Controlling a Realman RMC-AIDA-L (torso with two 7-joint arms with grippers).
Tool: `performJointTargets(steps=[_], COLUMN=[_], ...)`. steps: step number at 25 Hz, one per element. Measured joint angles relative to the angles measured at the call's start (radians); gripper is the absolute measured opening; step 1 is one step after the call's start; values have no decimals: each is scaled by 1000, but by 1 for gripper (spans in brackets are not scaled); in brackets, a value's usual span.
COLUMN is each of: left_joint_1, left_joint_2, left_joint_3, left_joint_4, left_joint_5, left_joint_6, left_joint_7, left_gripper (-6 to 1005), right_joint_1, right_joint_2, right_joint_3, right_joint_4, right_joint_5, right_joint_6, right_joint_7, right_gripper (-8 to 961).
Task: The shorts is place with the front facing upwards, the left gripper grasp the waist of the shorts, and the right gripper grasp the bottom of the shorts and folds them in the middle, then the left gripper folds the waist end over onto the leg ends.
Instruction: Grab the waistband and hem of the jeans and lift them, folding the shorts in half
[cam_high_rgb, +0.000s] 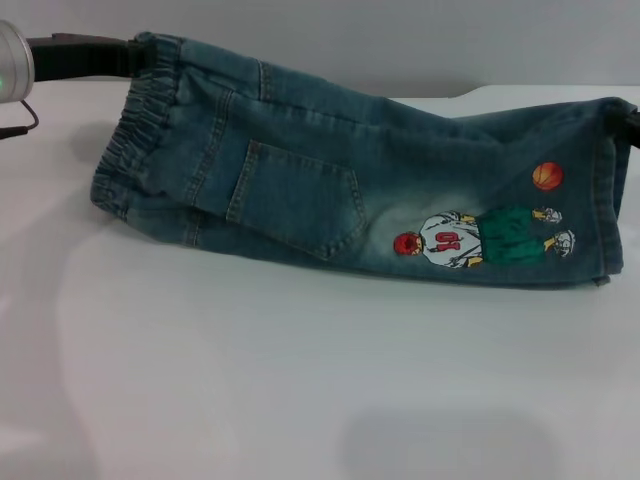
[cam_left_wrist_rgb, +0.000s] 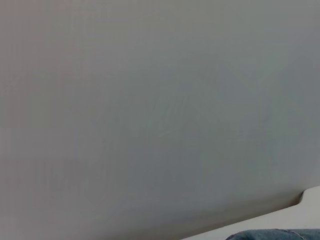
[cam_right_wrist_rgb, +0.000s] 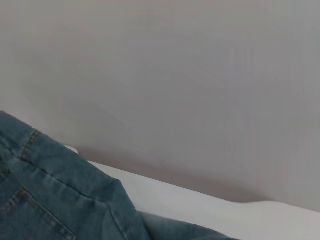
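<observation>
The shorts (cam_high_rgb: 330, 170) hang folded lengthwise above the white table (cam_high_rgb: 300, 380), with the patch pocket (cam_high_rgb: 295, 200) and the cartoon print (cam_high_rgb: 480, 238) facing me. At the upper left, my left gripper (cam_high_rgb: 126, 57) is shut on the top corner of the waist of the shorts (cam_high_rgb: 140, 130). My right gripper (cam_high_rgb: 631, 125) shows only as a black bit at the right edge, shut on the bottom of the shorts (cam_high_rgb: 600, 190). The lower fold rests on the table. A strip of denim (cam_left_wrist_rgb: 275, 235) shows in the left wrist view. The right wrist view also shows denim (cam_right_wrist_rgb: 50, 195).
A plain grey wall (cam_high_rgb: 400, 40) stands behind the table. The table's far edge (cam_right_wrist_rgb: 200, 197) runs close behind the shorts. The wide front of the table lies below the cloth.
</observation>
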Motion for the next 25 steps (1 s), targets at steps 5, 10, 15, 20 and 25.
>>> performJointTargets(steps=[5,10,15,20,25], left_joint_1=[12,18,22,29,32], left_joint_2=[0,0,0,0,0], left_joint_3=[23,37,35,29,36], left_joint_4=[-1,-25,-60,-65,-64], left_joint_5=[0,0,-1,-26,-42], left_joint_6=[-17,-38,-66,-71,-76], left_joint_7=[-1,-2,-4,-5,-6], left_gripper=[108,109,110,111,185], right_joint_1=[3,5,9,11,8], right_joint_2=[-2,1,1,0,1], right_joint_3=[-1,-1,-5,-35,-41], right_joint_4=[42,85,153,160,158], right_joint_5=[34,54,90,90,93], right_joint_6=[2,33,68,89,93], right_joint_7=[-32,-93,-156,-159,-160], right_gripper=[31,31,31,31,67])
